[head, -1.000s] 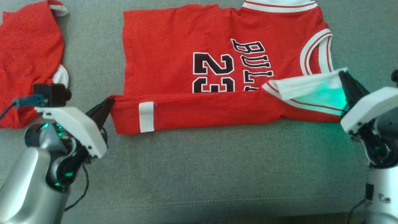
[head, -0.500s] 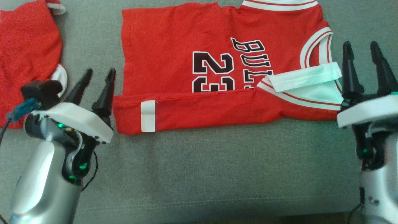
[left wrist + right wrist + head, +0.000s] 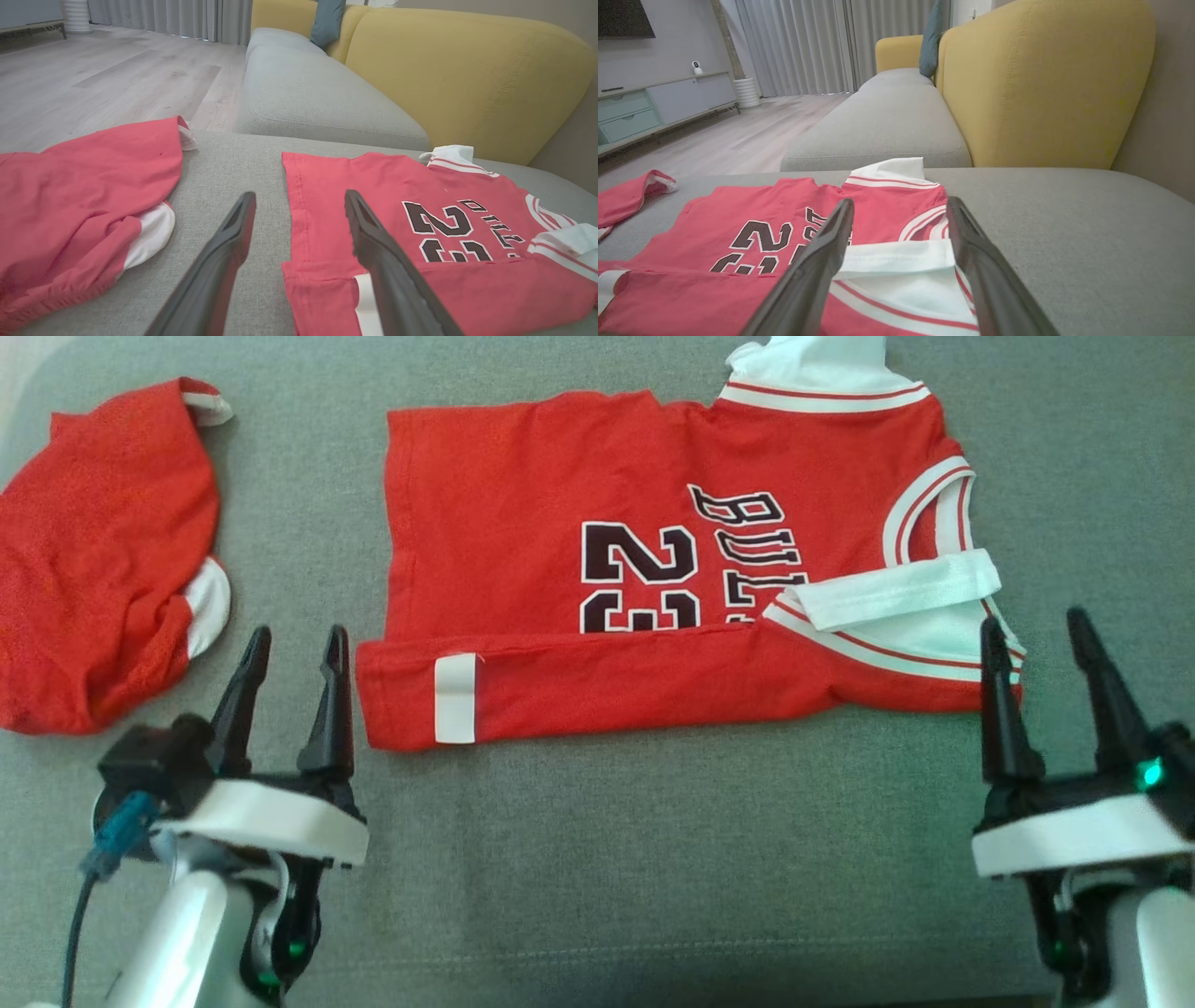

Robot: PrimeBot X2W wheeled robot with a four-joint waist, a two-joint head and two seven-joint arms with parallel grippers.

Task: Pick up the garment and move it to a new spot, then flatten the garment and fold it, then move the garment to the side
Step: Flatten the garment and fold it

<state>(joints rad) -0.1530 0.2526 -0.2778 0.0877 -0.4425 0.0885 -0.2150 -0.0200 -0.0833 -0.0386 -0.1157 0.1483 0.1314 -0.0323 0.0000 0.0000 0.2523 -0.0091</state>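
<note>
left gripper (image 3: pixel 297 637) just beside the hem-end near corner of the garment (image 3: pixel 560 551), fingers pointing away from the robot, spread wide, nothing between them. right gripper (image 3: pixel 1033 621) at the garment's shoulder end, same near-level pose, fingers apart and empty; inner finger overlapping the white armhole corner in the head view, contact not determinable.

garment flat on the grey cushion (image 3: pixel 653 859), near long edge turned up over the front as a folded strip (image 3: pixel 635 681) carrying a white label (image 3: pixel 456 698). part of the "3" covered by that strip; lettering partly covered by a folded white armhole flap (image 3: pixel 896 597). collar (image 3: pixel 822 373) cut off at the top of the head view. second red garment (image 3: pixel 103 569) well apart from the garment's hem end, cut off at the frame edge.

bare cushion along the garment's whole near edge and past its shoulder end. yellow backrest (image 3: pixel 467 70) rising beyond the garment's collar side.
</note>
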